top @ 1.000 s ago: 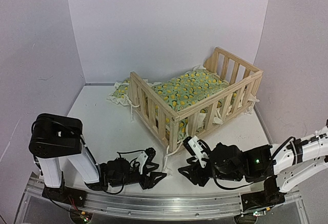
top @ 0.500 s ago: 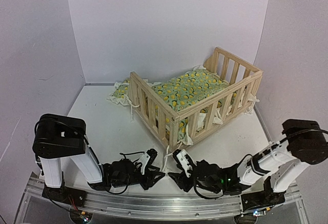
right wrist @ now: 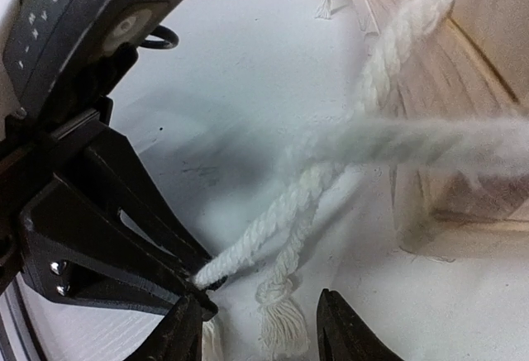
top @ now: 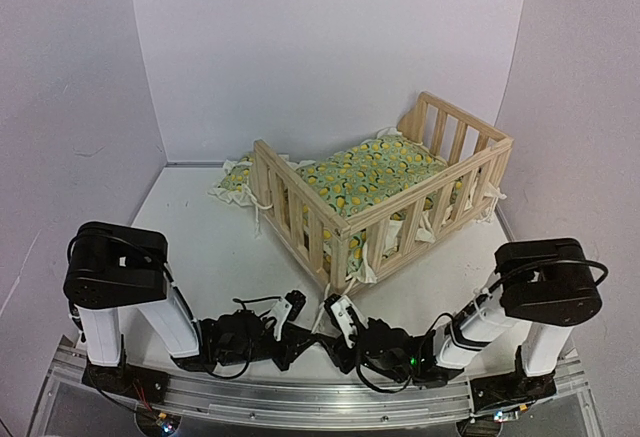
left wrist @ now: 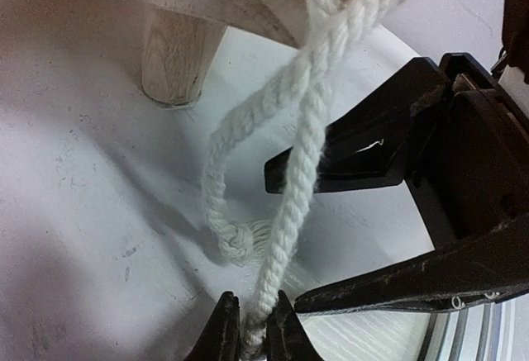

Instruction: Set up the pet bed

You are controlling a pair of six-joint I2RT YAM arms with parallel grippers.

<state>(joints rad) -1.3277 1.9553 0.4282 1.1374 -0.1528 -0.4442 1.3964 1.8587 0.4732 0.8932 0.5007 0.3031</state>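
Note:
The pet bed (top: 385,219), a pale slatted wooden frame, stands at the middle right of the table with its green-yellow cushion (top: 372,172) inside. White twisted cords (top: 327,295) hang from its near corner. My left gripper (left wrist: 254,330) lies low on the table and is shut on one cord (left wrist: 304,167). A second cord ends in a knotted tassel (right wrist: 279,307) on the table. My right gripper (right wrist: 258,311) is open, with one finger on each side of that tassel. The two grippers meet nose to nose below the bed's corner, left gripper (top: 303,334) and right gripper (top: 336,314).
A piece of matching green-yellow fabric (top: 236,177) lies on the table behind the frame's left end. A round bed leg (left wrist: 173,55) stands just beyond the cords. More cords (top: 258,207) hang from the frame's other corners. Walls close in the table on three sides.
My left gripper has closed on the cord. The right arm has folded down and slid left, bringing its open gripper up against the left one at the bed's corner.

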